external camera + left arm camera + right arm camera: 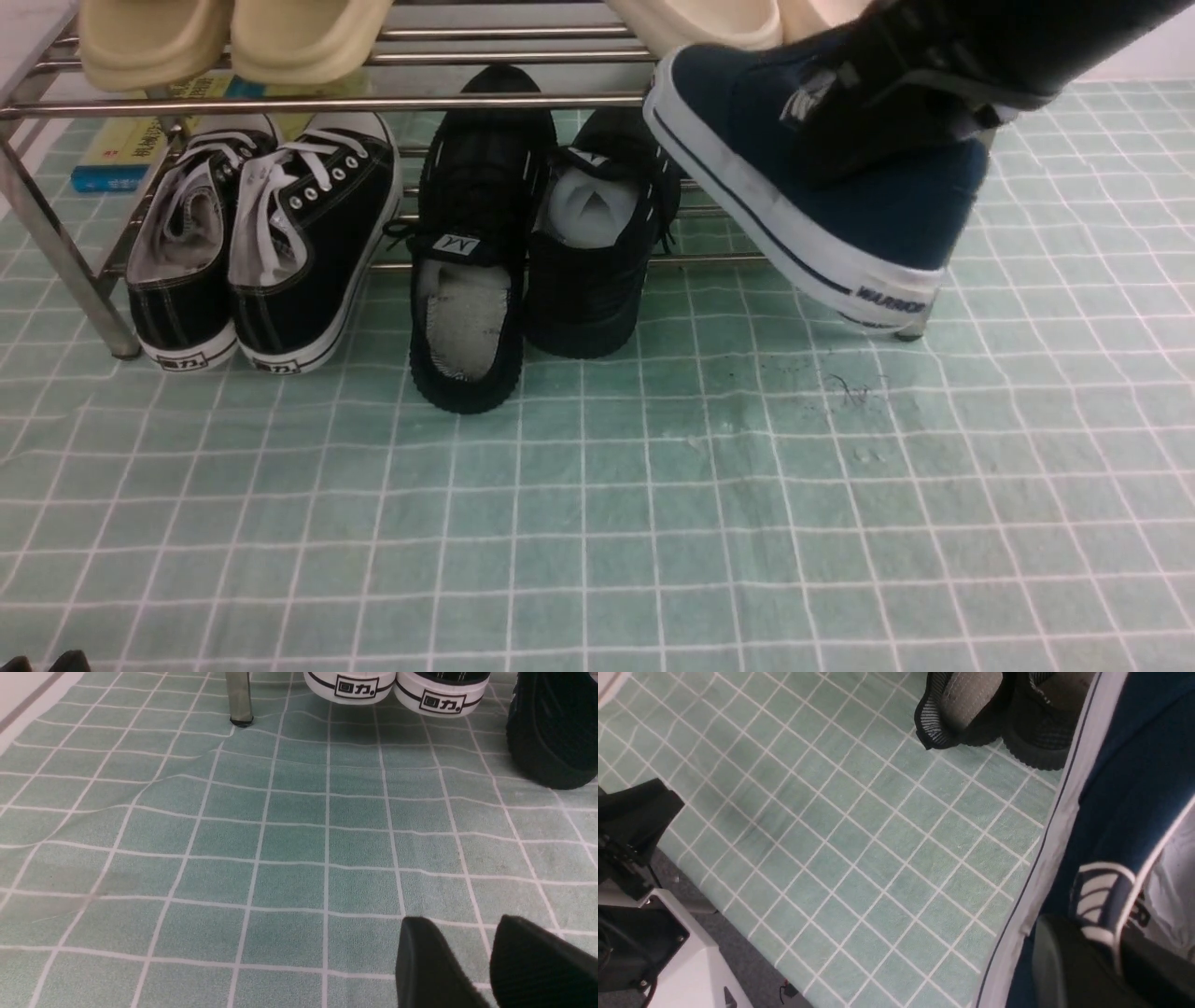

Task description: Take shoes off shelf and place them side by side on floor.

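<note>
- My right gripper (873,131) clamps one navy shoe (822,215), tilted, at the shelf's (327,103) right end.
- My left gripper (465,933) hangs released, fronting the shelf's left leg.
- All-black sneakers (523,233) occupy the shelf's lower tier.

Even, soft light; slight blur throughout.

White-laced sneakers (313,238) and all-black sneakers (478,187) slope from shelf (327,104) onto floor (597,523).
</note>
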`<action>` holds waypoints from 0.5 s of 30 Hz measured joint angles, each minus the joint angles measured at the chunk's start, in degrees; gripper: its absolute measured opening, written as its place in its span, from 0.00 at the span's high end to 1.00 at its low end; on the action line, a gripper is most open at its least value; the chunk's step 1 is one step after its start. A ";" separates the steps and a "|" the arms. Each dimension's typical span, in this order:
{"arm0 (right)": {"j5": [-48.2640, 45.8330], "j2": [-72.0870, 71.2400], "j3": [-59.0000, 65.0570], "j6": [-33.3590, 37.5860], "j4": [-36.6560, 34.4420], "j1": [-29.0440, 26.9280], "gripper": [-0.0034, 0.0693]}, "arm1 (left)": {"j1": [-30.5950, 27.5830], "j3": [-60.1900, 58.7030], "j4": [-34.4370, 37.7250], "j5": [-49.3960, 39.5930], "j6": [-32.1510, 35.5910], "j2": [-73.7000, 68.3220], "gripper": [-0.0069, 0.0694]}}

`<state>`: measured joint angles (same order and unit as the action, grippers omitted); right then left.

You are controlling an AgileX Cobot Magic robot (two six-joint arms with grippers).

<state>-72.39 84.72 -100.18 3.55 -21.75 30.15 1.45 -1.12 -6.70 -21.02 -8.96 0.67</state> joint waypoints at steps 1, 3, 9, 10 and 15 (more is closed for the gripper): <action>0.00 -1.37 1.50 -0.63 0.41 0.73 0.89 | 0.00 0.00 0.00 0.00 0.00 0.00 0.59; 0.00 -3.44 4.56 -1.96 0.89 2.79 0.89 | 0.00 0.00 0.00 0.00 0.00 0.00 0.59; 0.00 -4.59 13.06 -4.95 2.51 11.37 0.89 | 0.00 0.00 0.00 0.00 0.00 0.00 0.59; -0.05 -3.92 15.02 -6.43 3.31 13.85 0.89 | 0.00 0.00 0.00 0.00 0.00 0.00 0.59; -0.10 -0.11 16.95 -11.84 7.90 18.47 0.89 | 0.00 0.00 0.00 0.00 0.00 0.00 0.59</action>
<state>-72.49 84.60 -83.23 -8.29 -13.85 48.62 1.45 -1.12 -6.70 -21.02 -8.96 0.67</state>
